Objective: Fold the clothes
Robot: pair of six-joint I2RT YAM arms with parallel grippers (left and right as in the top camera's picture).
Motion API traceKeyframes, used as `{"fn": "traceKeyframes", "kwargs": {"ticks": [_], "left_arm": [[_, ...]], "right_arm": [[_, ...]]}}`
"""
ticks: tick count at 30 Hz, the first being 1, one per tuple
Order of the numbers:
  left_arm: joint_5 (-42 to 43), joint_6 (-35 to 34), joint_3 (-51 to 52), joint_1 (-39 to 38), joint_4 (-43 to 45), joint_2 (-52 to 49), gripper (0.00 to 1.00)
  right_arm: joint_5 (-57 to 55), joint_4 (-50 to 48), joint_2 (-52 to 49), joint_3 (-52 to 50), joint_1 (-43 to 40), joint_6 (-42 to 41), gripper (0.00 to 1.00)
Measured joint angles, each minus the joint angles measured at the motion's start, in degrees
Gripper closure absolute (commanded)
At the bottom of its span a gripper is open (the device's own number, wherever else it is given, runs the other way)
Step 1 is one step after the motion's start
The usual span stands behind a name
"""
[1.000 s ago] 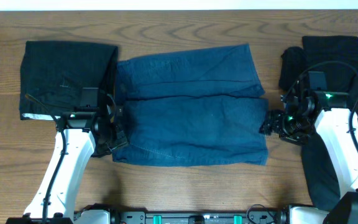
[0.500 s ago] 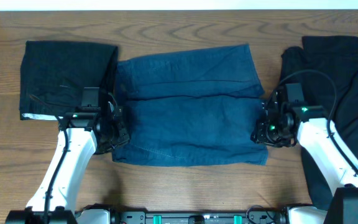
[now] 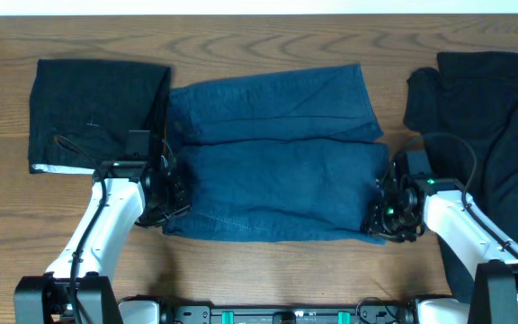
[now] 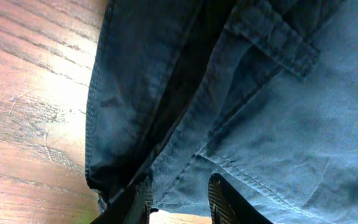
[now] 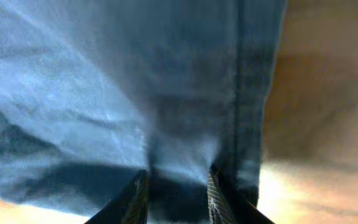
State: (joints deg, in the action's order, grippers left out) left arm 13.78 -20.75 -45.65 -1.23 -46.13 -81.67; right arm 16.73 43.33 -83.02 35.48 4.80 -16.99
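The left gripper (image 3: 171, 186) has barely shifted, while the right gripper (image 3: 380, 207) has swung in from the black pile (image 3: 502, 135) and slid down to the near corner. The left gripper's jaws are part open above the near left corner of the denim shorts (image 3: 277, 171). The shorts stretch rightward from it, long axis across the table (image 3: 268, 36), to the right gripper, which is part open at the near right corner. With one arm at each end, the fold probably carries the near edge away from both.
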Motion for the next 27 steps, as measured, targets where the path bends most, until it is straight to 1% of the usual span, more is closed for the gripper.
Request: {"fn": "traceKeyframes", "kwargs": {"ticks": [7, 10, 16, 17, 18, 19, 20, 21, 22, 25, 26, 27], "left_arm": [[0.0, 0.0, 0.1, 0.0, -1.0, 0.0, 0.66], [0.0, 0.0, 0.2, 0.0, -0.9, 0.0, 0.66], [-0.5, 0.0, 2.8, 0.0, 0.6, 0.0, 0.66], [-0.6, 0.0, 3.5, 0.0, 1.2, 0.0, 0.61], [-0.7, 0.2, 4.2, 0.0, 1.7, 0.0, 0.53], [-0.7, 0.3, 4.8, 0.0, 2.1, 0.0, 0.39], [-0.7, 0.6, 5.2, 0.0, 2.6, 0.0, 0.3], [-0.7, 0.5, 5.5, 0.0, 3.0, 0.0, 0.24], [-0.7, 0.3, 5.7, 0.0, 3.4, 0.0, 0.23], [-1.0, 0.2, 5.8, 0.0, 5.4, 0.0, 0.23], [-1.3, 0.2, 5.8, 0.0, 6.0, 0.0, 0.24], [-1.4, 0.2, 5.8, 0.0, 6.3, 0.0, 0.28]], "right_arm": [[0.3, -0.2, 0.0, -0.1, 0.0, -1.7, 0.67], [0.7, -0.3, 0.1, -0.1, 0.0, -2.1, 0.6], [1.9, 1.0, 0.2, 0.2, 0.0, -2.1, 0.53], [1.9, 2.0, 0.1, 0.4, 0.0, -2.1, 0.52], [1.9, 3.0, 0.0, 0.7, 0.0, -2.0, 0.51], [1.9, 3.9, -0.1, 1.2, 0.0, -1.9, 0.5], [1.9, 4.5, -0.1, 1.8, 0.0, -1.8, 0.5], [1.9, 5.2, -0.1, 2.6, 0.0, -1.6, 0.5], [1.9, 5.8, -0.1, 3.7, 0.0, -1.4, 0.48], [1.9, 6.5, -0.2, 6.4, 0.0, -1.0, 0.46], [1.9, 6.5, -0.2, 7.1, 0.0, -0.8, 0.46], [1.9, 6.6, -0.2, 7.6, 0.0, -0.7, 0.46]]}}
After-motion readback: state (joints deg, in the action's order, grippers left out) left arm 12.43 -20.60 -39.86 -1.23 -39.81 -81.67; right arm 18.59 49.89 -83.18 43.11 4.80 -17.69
